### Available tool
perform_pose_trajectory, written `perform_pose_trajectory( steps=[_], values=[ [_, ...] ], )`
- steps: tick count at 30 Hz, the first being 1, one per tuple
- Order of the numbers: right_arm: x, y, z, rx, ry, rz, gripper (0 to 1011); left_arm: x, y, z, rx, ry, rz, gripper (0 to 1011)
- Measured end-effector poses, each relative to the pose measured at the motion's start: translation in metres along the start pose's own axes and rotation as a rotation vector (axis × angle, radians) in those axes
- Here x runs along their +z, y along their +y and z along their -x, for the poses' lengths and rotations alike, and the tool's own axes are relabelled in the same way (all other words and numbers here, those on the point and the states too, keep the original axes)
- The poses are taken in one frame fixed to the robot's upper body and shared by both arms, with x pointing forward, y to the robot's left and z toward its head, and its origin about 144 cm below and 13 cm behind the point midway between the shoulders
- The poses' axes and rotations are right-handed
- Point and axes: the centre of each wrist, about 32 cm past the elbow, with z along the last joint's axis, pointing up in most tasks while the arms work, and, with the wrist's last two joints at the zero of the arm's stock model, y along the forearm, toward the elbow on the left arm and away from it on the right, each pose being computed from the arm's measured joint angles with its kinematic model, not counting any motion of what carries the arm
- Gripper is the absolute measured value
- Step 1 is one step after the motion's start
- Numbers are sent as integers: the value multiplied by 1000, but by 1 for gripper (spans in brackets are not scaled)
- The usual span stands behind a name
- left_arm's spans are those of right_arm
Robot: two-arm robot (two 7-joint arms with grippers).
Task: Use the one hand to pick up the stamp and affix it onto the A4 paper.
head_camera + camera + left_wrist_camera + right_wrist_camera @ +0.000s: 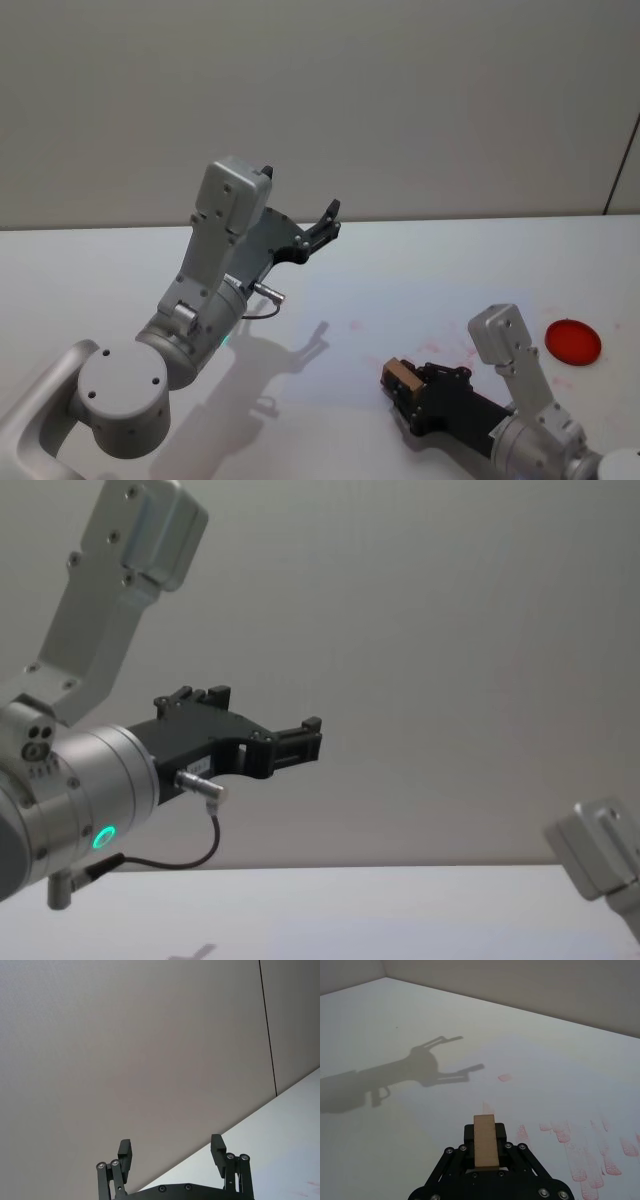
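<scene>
The stamp (485,1141) is pinched between the right gripper's (408,392) fingers, low at the A4 paper (560,1085) and near its red prints (580,1160). A red disc (573,341) lies to the paper's right. The left gripper (172,1151), fingers spread, hangs raised at the paper's left.

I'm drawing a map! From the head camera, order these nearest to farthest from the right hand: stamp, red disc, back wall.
1. Stamp, held in the right hand.
2. Red disc, on the table, to its right.
3. Back wall, beyond the table.

left claw (171,1142), black fingers (125,1152) spread apart, against a grey wall (125,1035) (one dark vertical seam (268,1035)), white table (285,1130) beyond
</scene>
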Motion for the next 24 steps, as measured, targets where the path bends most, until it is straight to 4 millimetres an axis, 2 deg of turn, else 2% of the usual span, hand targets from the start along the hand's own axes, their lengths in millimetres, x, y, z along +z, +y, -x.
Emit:
perform_pose_trajectory(
  steps=[10,24],
  values=[
    [3,-1,-1,-1,17,-2,220,0,0,0,0,0,0,1001],
    [33,-11,1,26,69,-103,220,0,0,0,0,0,0,1001]
  ],
)
